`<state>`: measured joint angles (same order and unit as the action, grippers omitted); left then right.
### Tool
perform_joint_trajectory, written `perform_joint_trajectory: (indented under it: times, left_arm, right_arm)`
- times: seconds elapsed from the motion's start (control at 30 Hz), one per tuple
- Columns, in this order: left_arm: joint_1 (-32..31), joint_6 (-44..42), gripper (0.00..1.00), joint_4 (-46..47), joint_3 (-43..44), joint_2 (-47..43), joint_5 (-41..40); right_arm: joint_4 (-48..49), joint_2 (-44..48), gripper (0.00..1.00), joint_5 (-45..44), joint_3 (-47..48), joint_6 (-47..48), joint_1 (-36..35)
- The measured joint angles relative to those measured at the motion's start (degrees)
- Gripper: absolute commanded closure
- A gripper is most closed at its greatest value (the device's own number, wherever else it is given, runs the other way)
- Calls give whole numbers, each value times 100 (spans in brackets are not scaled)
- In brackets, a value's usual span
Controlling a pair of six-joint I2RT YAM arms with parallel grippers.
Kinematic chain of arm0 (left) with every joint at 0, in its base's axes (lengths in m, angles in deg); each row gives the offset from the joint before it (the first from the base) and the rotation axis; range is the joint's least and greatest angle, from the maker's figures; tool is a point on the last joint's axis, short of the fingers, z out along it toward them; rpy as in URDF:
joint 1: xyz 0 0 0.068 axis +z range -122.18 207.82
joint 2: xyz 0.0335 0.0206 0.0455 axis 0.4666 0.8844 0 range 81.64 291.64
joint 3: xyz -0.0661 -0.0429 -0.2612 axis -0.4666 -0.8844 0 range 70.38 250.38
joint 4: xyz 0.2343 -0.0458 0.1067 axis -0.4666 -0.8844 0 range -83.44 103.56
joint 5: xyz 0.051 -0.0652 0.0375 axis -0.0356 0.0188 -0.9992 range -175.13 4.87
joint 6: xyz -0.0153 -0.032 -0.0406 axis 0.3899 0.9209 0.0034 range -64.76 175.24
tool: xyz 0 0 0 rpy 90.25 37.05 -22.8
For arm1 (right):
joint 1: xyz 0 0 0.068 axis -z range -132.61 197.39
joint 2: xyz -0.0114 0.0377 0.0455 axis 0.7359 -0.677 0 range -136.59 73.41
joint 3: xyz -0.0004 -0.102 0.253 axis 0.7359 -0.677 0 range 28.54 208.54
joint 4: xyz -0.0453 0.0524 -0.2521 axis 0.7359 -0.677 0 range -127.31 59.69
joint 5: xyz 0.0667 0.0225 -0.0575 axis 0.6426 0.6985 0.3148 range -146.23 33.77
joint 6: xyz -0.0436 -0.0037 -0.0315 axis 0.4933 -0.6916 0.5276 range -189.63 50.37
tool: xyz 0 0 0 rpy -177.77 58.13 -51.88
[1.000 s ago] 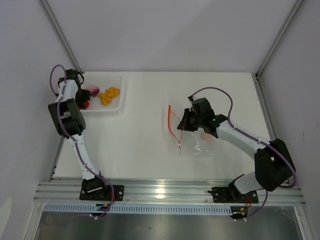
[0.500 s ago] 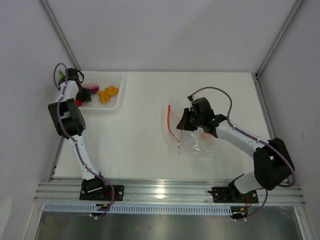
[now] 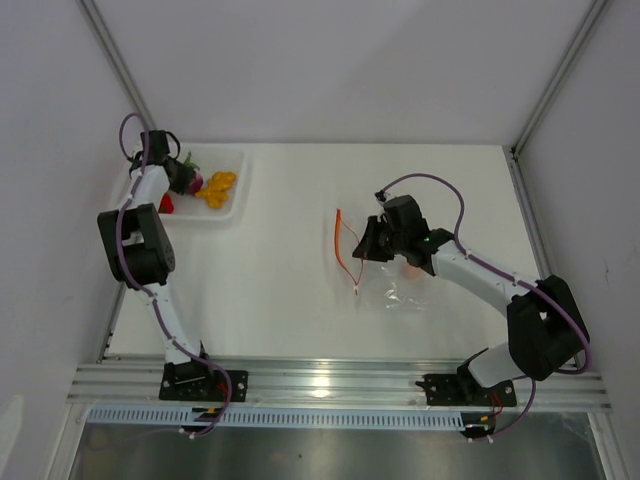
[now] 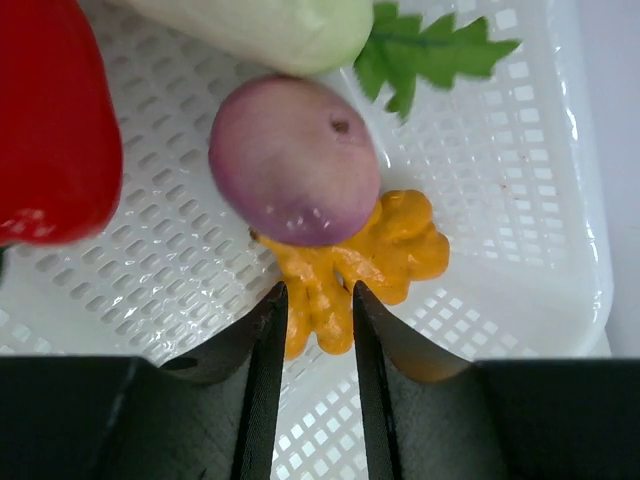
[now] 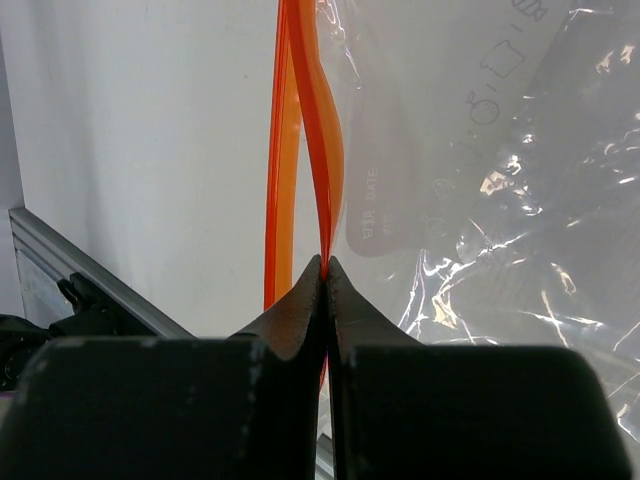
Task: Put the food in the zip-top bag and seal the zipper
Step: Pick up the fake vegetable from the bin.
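Pinching zipper [image 5: 318, 150], right end effector [image 5: 326, 268] clenched; bag [image 5: 480, 200] print reads "DATE"; left end effector [image 4: 312, 300] released over basket [image 4: 520, 200].

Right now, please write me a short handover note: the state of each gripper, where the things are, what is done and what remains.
Left gripper: fingers above the basket beside the orange-yellow food, narrow gap, no firm grip visible.
Right gripper: shut on the zipper, holding one lip of the zip-top bag.
Red food, white-and-green food and purple food lie in the white basket, far left of the table.
Done: bag mouth held.
Left: move all four foods into the bag, then seal the zipper.
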<state>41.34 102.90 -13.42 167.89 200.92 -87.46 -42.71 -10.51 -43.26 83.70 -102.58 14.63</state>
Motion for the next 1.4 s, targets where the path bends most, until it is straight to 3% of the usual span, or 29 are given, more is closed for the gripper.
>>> perform_joint_trajectory:
  times: [0.13,0.27,0.37,0.73,1.4]
  left_arm:
    - [22,33,59,216,-39,0,68]
    - [26,-55,30,203,44,15,92]
    - [37,-76,26,26,415,118,50]
    - [48,560,25,-660,623,229,-448]
    - [90,1104,22,-1049,1438,1161,-455]
  right_arm:
    - [35,-33,100,0,0,0,0]
    - [37,-114,100,7,-9,0,0]
    - [39,-127,100,22,-37,0,0]
    - [70,-138,100,44,-42,-2,0]
    - [72,-201,100,44,-61,4,7]
